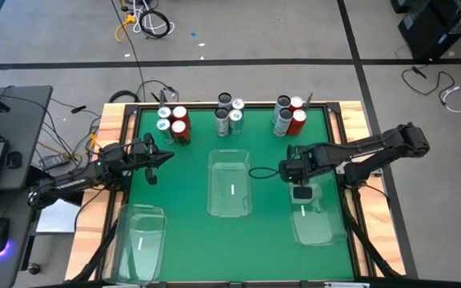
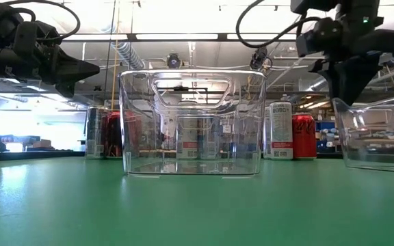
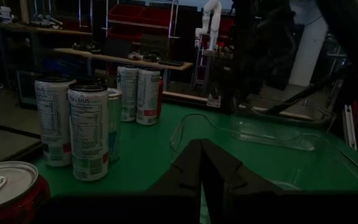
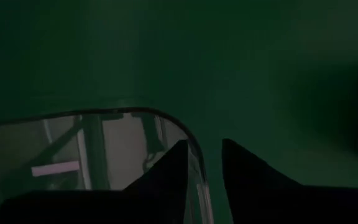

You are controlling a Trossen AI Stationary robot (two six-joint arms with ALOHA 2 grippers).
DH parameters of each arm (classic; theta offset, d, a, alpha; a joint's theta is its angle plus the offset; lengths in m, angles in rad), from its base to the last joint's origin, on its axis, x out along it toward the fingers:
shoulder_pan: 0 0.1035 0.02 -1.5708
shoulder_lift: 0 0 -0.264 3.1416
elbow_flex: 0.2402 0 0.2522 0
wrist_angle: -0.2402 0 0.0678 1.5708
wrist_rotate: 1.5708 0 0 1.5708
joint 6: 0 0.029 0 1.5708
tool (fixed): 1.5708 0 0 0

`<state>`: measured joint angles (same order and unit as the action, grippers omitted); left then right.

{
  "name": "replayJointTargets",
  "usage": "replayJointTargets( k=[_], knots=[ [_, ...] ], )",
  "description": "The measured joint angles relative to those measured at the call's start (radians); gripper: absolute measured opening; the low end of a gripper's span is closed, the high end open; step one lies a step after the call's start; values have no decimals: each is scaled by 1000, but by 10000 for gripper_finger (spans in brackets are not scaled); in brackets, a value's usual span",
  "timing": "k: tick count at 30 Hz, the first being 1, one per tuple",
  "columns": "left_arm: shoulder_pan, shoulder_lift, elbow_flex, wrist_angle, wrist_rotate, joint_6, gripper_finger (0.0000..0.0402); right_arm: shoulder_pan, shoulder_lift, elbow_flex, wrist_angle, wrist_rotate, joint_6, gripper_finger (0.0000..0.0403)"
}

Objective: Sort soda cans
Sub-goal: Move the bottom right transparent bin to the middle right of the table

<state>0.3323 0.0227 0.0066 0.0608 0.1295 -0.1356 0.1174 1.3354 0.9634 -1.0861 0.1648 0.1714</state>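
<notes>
The soda cans stand upright in three clusters along the table's far edge: red and silver ones (image 1: 173, 124), dark and silver ones (image 1: 229, 114), and silver and red ones (image 1: 290, 114). My left gripper (image 1: 165, 155) is shut and level beside the left cluster; its wrist view shows cans (image 3: 89, 130) close ahead. My right gripper (image 1: 298, 182) points down over the far-left corner of the right clear bin (image 1: 317, 228). Its fingers (image 4: 211, 165) stand slightly apart with nothing held, and the bin's rim (image 4: 166, 118) shows below them.
A clear bin (image 1: 230, 172) stands at the table's middle and another (image 1: 138, 240) at the near left. In the low view the middle bin (image 2: 193, 123) hides part of the cans behind it. Open green mat lies between the bins and the can row.
</notes>
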Motion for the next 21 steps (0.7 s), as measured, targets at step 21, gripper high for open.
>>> replayJointTargets(
  k=[21],
  knots=[
    [0,0,0,0,1,0,12,-168,0,24,38,0,185,172]
  ],
)
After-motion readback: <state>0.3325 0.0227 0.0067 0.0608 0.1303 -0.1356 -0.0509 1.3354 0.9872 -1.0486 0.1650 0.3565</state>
